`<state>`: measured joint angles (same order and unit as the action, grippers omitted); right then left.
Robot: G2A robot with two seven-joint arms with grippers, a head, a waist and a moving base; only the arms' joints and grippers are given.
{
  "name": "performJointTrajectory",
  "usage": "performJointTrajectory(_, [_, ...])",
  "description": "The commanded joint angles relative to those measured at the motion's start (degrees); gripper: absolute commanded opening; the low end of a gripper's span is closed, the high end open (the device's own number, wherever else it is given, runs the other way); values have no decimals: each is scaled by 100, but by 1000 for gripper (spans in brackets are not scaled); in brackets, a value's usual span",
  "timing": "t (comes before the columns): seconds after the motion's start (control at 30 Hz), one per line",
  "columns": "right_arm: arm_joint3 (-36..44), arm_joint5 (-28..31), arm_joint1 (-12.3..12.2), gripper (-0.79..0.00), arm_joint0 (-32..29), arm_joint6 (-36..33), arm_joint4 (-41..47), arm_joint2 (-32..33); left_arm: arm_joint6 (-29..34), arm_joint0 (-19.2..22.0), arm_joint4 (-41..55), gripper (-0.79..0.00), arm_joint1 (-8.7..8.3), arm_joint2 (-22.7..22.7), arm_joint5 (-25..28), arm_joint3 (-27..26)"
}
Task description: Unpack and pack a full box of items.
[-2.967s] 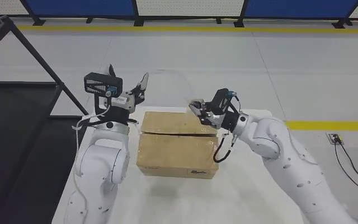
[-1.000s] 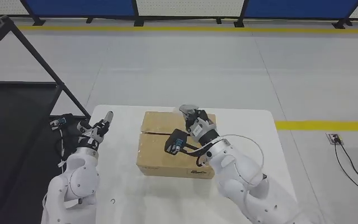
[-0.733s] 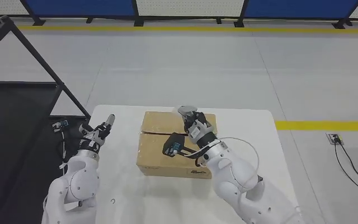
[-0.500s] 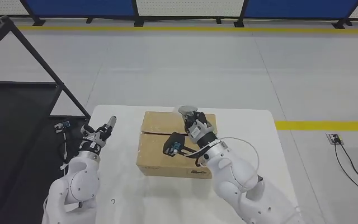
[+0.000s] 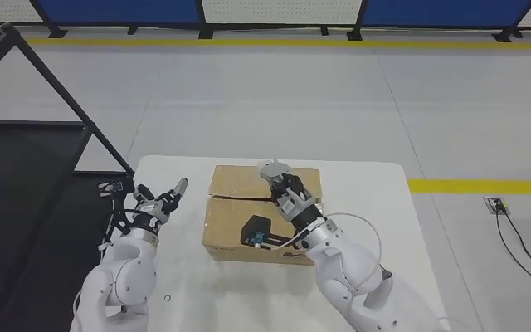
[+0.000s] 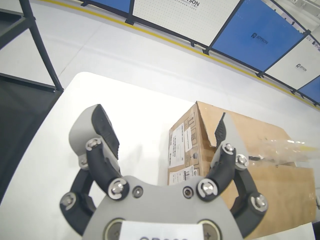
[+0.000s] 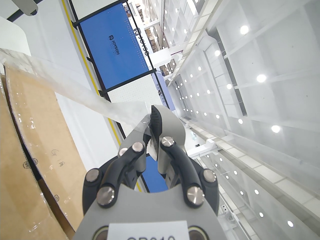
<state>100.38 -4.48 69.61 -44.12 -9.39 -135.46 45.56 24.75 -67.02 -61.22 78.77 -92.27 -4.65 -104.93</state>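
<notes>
You are working in a large industrial hall: blue and white partition panels (image 5: pixel 282 10) fence the pale floor (image 5: pixel 274 91), a yellow line (image 5: pixel 249 41) runs along them, and the high ceiling (image 7: pixel 262 51) carries rows of round lights (image 7: pixel 261 78).

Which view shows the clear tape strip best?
The right wrist view: the tape strip runs from the box to the shut right gripper. The left wrist view shows a short stretch; from the top it is too faint.

The box (image 5: pixel 224 220) blocks the counter's (image 5: pixel 373 207) middle; room to pass lies left and right; tape (image 7: pixel 75 86) stretches up from its top.
</notes>
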Motion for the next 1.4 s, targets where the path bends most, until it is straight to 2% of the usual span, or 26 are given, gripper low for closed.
performJointTrajectory(0.0, [-53, 21, 30, -785, 11, 43, -20, -8, -17, -7, -79, 0, -7, 36, -16, 3])
performJointTrajectory(0.4, [-428, 7, 175, -785, 26, 569, -155, 73, 13, 64, -232, 0, -36, 187, -88, 137])
performJointTrajectory(0.7, [-176, 561, 79, -785, -298, 1239, -300, 541, 88, 230, -354, 0, -66, 294, 22, 249])
performJointTrajectory(0.8, [-204, 692, 78, -785, -307, 1270, -281, 668, 156, 240, -419, 0, -84, 336, 183, 255])
performJointTrajectory(1.0, [-320, 509, 136, -785, -287, 1257, -376, 683, 172, 164, -398, 0, -110, 326, 299, 224])
performJointTrajectory(1.23, [-496, 627, 197, -785, -185, 1417, -407, 672, 165, 150, -383, 0, -129, 303, 215, 236])
performJointTrajectory(1.37, [-523, 727, 205, -785, -198, 1481, -468, 733, 244, 165, -432, 0, -145, 382, 352, 265])
